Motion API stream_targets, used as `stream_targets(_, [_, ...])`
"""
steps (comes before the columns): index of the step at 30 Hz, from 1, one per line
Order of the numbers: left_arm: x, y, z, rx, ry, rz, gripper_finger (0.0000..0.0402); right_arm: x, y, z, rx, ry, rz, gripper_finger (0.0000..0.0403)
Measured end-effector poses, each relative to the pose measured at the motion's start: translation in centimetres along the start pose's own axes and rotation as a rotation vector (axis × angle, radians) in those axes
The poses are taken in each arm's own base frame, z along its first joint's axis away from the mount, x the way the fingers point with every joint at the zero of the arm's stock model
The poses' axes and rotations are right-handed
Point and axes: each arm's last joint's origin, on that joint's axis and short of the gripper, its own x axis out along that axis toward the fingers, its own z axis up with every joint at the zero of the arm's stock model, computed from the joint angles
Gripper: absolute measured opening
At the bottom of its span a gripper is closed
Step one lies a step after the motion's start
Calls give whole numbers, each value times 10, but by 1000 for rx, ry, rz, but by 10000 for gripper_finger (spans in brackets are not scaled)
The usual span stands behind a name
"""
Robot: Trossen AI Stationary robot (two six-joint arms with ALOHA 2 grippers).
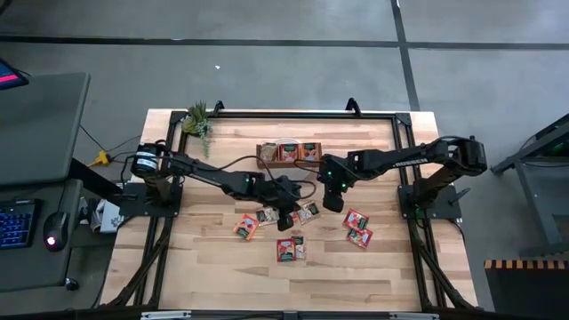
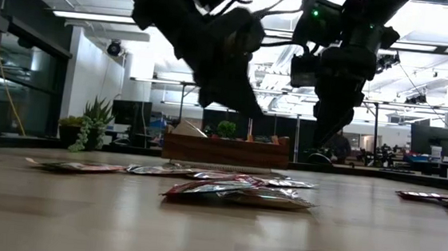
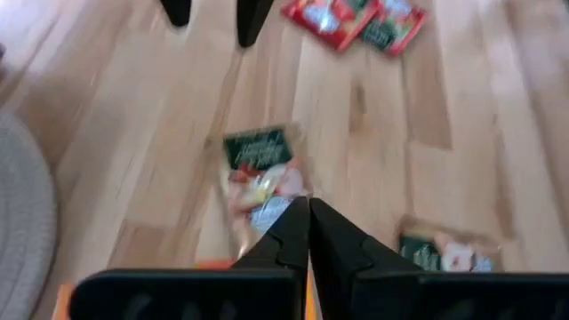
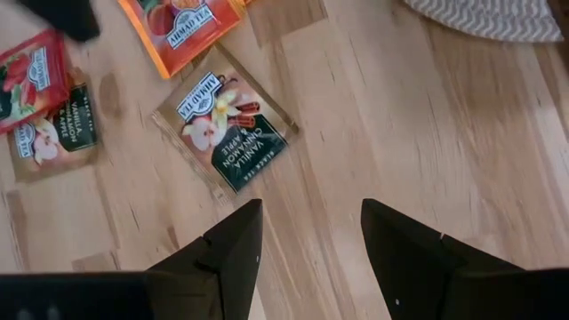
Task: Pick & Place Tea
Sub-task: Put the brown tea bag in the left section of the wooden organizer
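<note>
Left gripper (image 3: 308, 233) pressed together over the middle of the table (image 1: 178, 267), its tips above the sachets, holding nothing. Right gripper (image 4: 311, 236) spread, hanging just beside, with a vanilla sachet (image 4: 227, 132) lying ahead of its fingers, label diagonal. Other sachets scattered mid-table, some already in the tray (image 1: 289, 153) near the far edge. Low view showing the left tips clear of the sachets; only wrist views showing labels.

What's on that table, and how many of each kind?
Arms: 2, left and right
Tray: 1
Plant: 1
Loose sachets: about 9, some overlapping
Total: about 13, leaving out the sachets inside the tray.
</note>
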Motion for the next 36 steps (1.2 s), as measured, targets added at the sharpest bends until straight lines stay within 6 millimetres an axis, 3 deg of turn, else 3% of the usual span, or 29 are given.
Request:
stream_targets(10, [22,-1,-1,-97,4,-20,1,0,0,1,-1,-4,3,189])
stream_targets(16, [38,3,-17,-169,79,-11,0,-1,-1,5,3,-39,26,189])
stream_targets(26, [41,2,-18,-199,65,3,0,-1,-14,10,82,-89,73,189])
stream_targets(36, [52,4,-27,-223,83,16,0,20,-29,-24,295,-228,252,189])
